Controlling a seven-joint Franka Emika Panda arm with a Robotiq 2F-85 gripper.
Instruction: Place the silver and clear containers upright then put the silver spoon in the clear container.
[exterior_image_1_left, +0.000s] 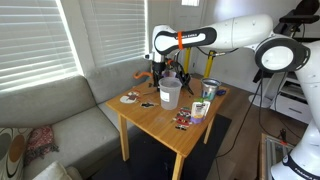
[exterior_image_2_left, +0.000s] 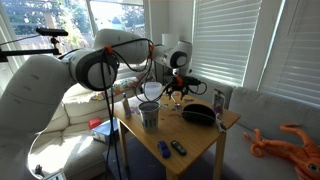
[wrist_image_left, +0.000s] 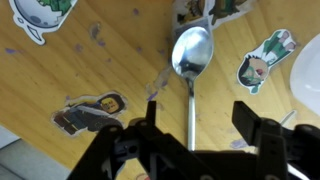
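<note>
Spoon (wrist_image_left: 192, 55) lies unclamped between the parted jaws of my gripper (wrist_image_left: 196, 124), long axis across their closing line, bowl pointing away.

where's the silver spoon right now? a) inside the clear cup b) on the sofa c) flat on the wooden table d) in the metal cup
c: the wrist view shows the spoon lying flat on the wooden table, its handle running between the fingers of the open gripper.
</note>
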